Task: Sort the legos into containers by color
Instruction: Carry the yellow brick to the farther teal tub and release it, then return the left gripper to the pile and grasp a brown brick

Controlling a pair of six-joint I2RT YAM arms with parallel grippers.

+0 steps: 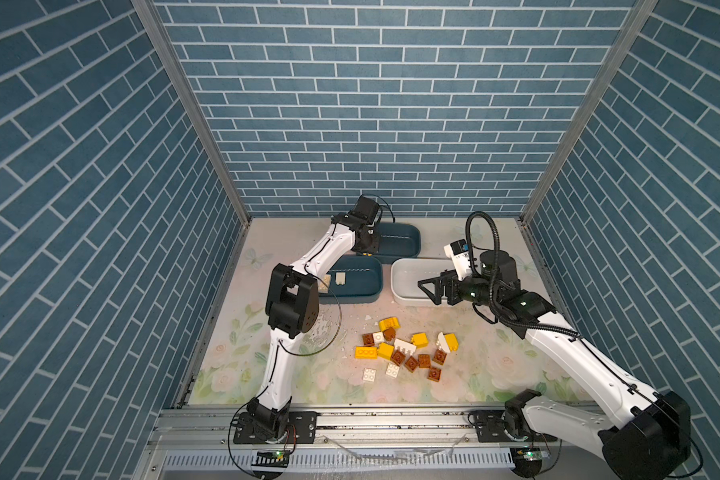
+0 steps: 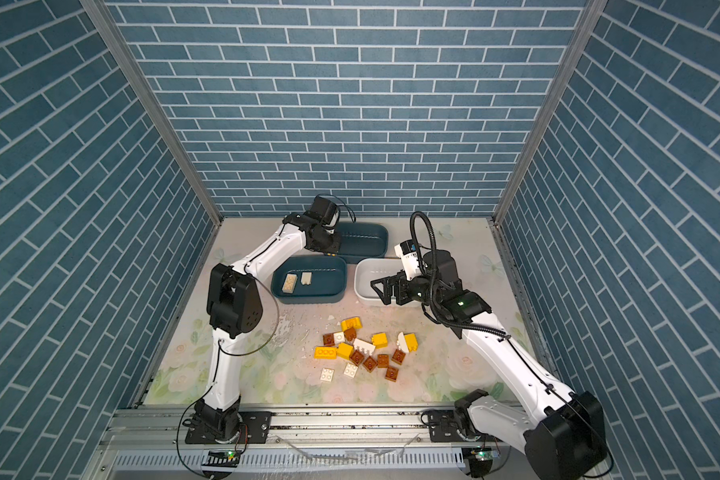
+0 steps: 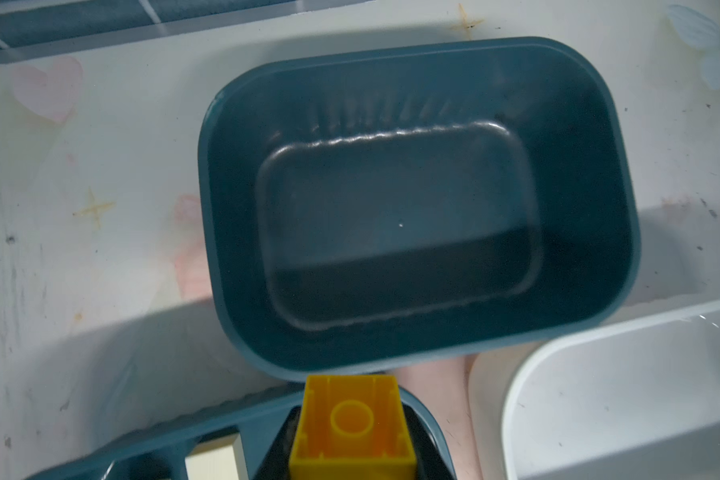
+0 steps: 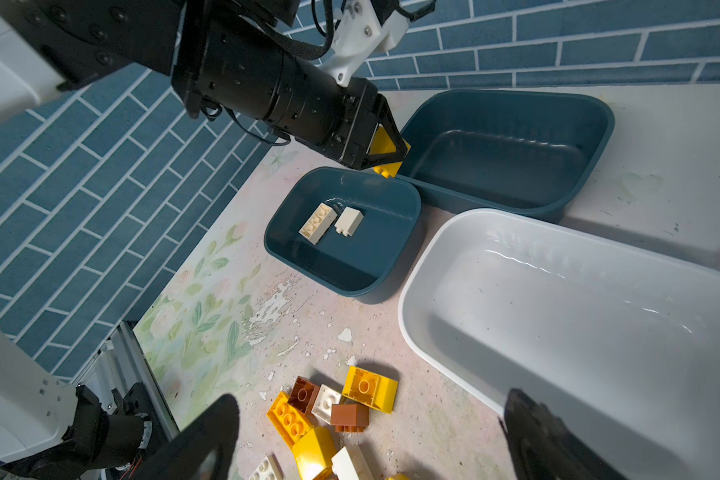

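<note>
Left wrist view shows the left gripper [image 3: 352, 451] clamped narrow on a yellow lego [image 3: 352, 419], hollow underside toward the camera. The right wrist view places this lego above the spot where the rims of the 2 teal containers meet, clear of the table.

In both top views the left arm reaches to the back of the table [image 1: 308, 374]. The near teal tub [image 2: 308, 293] sits just right of its elbow and holds 2 cream legos: a longer one [image 2: 289, 284] lying hollow underside up and a shorter one [image 2: 306, 278] just beside it. The far teal tub [image 1: 404, 243] stands behind it, touching or nearly touching it.

Further right and nearer the front, a loose pile of legos [image 1: 408, 351] in yellow, cream and brown lies on the table, most touching their neighbours, with 2 cream squares slightly apart at the front.

The white tub [image 1: 404, 278] stands just right of the near teal tub. The right gripper [image 1: 427, 293] hangs over it, jaws spread wide, holding nothing.
</note>
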